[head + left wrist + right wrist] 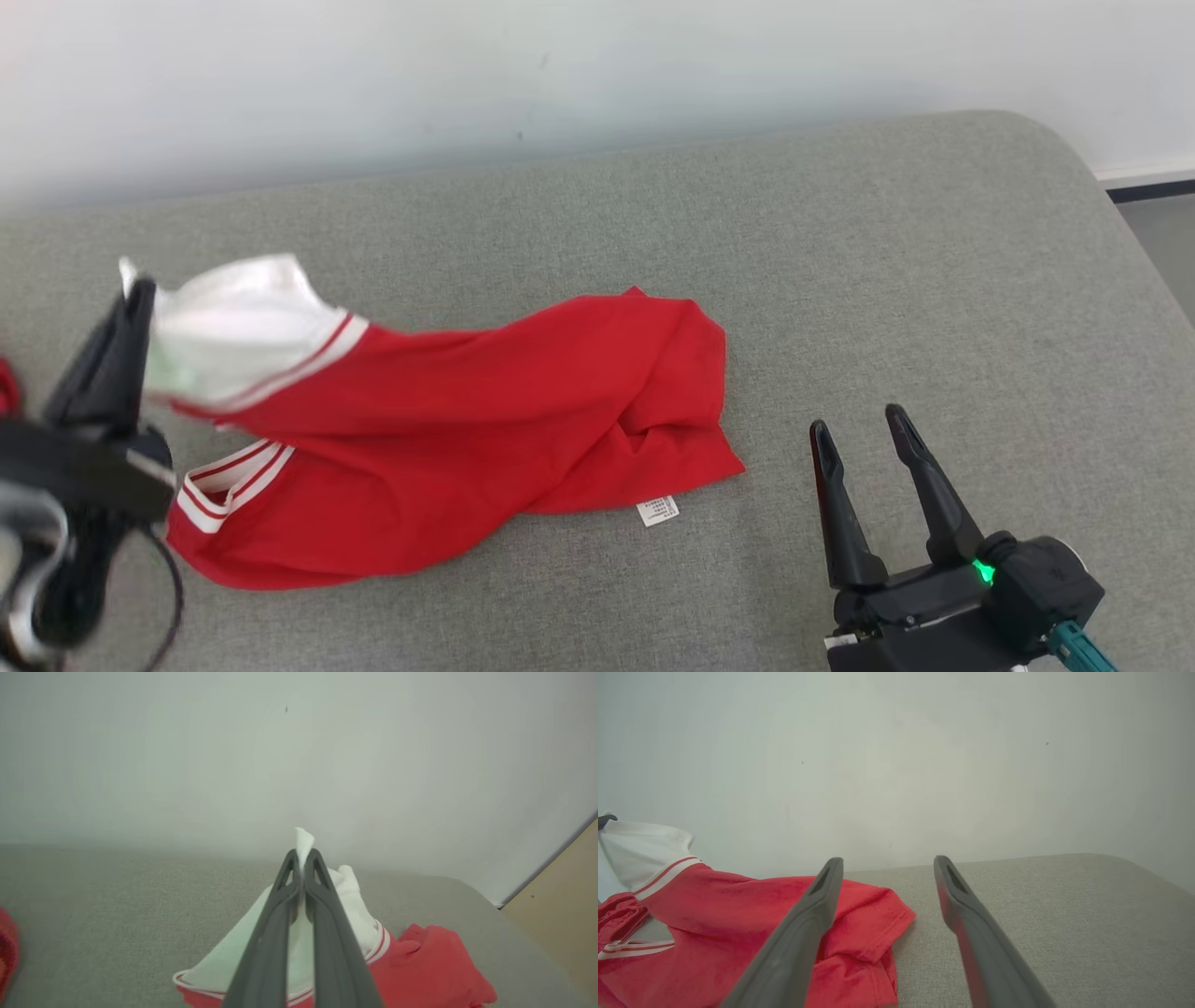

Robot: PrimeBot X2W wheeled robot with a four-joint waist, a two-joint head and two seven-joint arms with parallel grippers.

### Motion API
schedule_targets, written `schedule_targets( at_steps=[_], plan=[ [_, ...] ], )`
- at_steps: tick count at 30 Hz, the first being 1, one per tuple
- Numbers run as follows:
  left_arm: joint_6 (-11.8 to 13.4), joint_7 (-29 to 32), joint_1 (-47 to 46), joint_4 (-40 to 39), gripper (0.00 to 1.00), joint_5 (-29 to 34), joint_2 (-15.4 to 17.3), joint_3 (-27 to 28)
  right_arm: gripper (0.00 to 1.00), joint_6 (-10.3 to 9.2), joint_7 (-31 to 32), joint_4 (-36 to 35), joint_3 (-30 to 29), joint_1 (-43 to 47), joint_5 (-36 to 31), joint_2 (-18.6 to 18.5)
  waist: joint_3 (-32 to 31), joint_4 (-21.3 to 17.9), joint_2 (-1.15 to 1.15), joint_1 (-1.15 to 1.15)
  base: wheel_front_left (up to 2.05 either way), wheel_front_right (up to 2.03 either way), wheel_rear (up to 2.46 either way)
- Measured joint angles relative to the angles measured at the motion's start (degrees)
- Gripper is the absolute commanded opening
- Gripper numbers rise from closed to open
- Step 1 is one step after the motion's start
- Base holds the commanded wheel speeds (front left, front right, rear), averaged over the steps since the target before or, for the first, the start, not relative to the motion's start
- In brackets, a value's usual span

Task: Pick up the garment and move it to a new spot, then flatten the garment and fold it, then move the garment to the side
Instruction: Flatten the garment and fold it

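A red garment (485,420) with white parts and red-and-white striped trim lies crumpled on the grey cushioned surface (840,261). Its white end (233,327) is lifted at the left. My left gripper (135,294) is shut on that white cloth; in the left wrist view its fingers (302,858) pinch a tip of white fabric (303,837), and the red body (430,966) trails down to the right. My right gripper (859,425) stands open above the surface, right of the garment, with nothing between its fingers (887,863). The garment (738,914) shows to its left.
A small white label (658,510) sticks out from the garment's near edge. A white wall (560,65) runs behind the surface. A bit of another red thing (7,387) shows at the far left edge. The surface's rounded corner (1074,149) and floor lie at the right.
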Motion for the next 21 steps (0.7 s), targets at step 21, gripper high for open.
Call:
schedule_targets(
  at_steps=[21],
  plan=[
    [3.4, -0.8, 26.7, -11.6, 0.0, -8.5, 2.1, -2.6, 1.0, 0.0, 0.0, 0.8, -0.9, 1.4, -1.0, 0.0, -0.8, 2.8, 0.0, 0.0, 0.0, 0.0, 0.0]
  ],
)
